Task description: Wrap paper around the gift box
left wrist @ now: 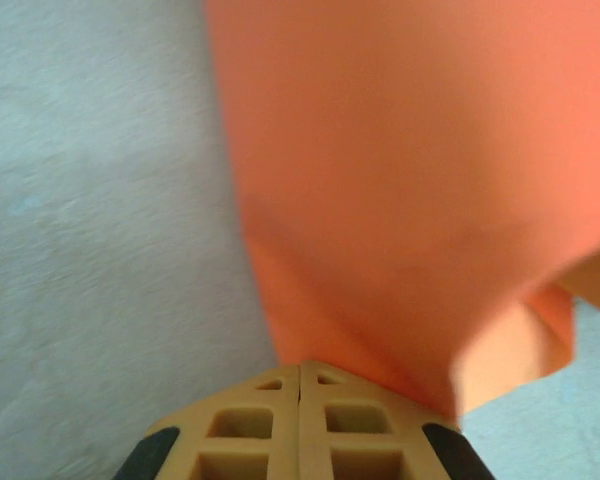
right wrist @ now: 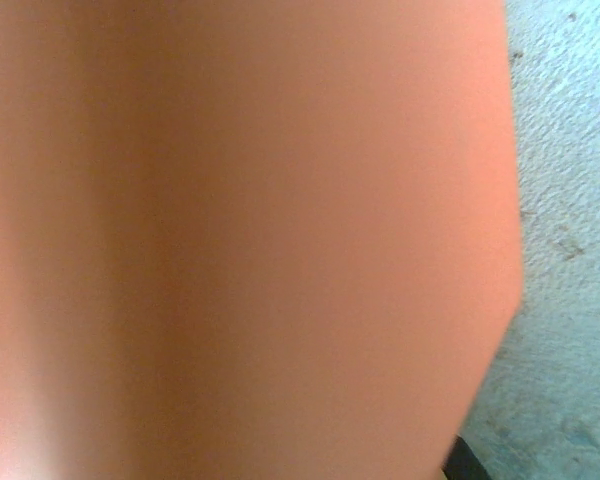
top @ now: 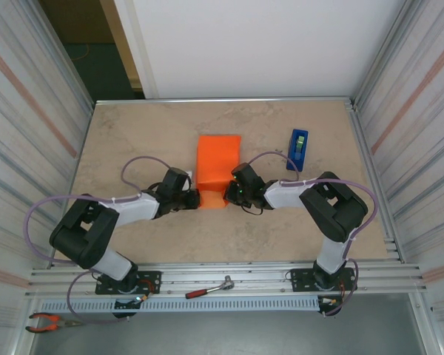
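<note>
The large, thin, matte sheet of paper (top: 218, 159) is plain bright orange with no pattern, slightly darker along its folds. The flat tabletop (top: 133, 140) is beige with mottled veining. The small plastic tape dispenser (top: 299, 148) is blue. The left gripper (left wrist: 300, 372) has tan lattice fingers (left wrist: 245, 430) edged in black. The left arm (top: 126, 211) and right arm (top: 288, 196) are black and white, with lilac cables (top: 133, 164).

Beige mottled tabletop (top: 133, 140), evenly lit. White panel (top: 266, 44) behind far edge. Left side wall (top: 22, 111) and right side wall (top: 422, 96) ribbed, pale, striped. Aluminium rails (top: 229, 275) along near edge, perforated grey channel (top: 229, 305) below. Dark opening (top: 89, 44) far left, possibly doorway.
</note>
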{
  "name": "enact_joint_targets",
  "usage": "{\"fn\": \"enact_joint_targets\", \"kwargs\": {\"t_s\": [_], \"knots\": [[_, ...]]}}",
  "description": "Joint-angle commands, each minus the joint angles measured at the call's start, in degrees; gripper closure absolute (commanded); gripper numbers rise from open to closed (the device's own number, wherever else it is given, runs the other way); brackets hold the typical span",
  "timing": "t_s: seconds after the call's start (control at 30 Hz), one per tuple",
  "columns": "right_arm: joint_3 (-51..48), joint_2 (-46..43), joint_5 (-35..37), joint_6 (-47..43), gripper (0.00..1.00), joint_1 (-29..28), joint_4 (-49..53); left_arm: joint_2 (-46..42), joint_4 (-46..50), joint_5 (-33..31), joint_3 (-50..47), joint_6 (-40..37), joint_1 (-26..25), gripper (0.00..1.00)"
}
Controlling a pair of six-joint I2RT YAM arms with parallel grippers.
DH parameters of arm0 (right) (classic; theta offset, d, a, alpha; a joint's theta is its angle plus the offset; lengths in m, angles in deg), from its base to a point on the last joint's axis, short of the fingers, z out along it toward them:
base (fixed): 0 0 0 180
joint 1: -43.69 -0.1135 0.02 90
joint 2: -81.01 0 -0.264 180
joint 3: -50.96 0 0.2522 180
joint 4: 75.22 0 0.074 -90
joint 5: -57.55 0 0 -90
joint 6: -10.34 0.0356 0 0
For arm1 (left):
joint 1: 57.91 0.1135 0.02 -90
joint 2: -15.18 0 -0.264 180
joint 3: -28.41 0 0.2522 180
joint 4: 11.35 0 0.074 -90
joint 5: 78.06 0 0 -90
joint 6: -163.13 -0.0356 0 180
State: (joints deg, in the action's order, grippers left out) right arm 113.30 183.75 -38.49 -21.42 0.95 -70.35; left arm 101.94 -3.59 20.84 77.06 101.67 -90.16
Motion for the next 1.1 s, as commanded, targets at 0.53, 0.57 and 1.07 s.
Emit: {"fn": "enact_joint_targets", "kwargs": {"t_s": [0.53, 0.57, 1.07], "knots": [[-0.6, 1.8, -0.1, 0.6, 1.0, -0.4, 1.3, 2.6, -15.2, 2.8, 0.0, 1.4, -1.5, 1.0], [-0.6, 1.9, -0.2, 0.6, 1.0, -0.4, 1.4, 2.7, -15.9, 2.9, 0.0, 1.4, -1.5, 1.0], [0.1, 2.0, 0.1, 0.4, 1.0, -0.9, 2.5, 11.2, -31.2, 2.3, -1.5, 4.0, -3.4, 1.0]]}}
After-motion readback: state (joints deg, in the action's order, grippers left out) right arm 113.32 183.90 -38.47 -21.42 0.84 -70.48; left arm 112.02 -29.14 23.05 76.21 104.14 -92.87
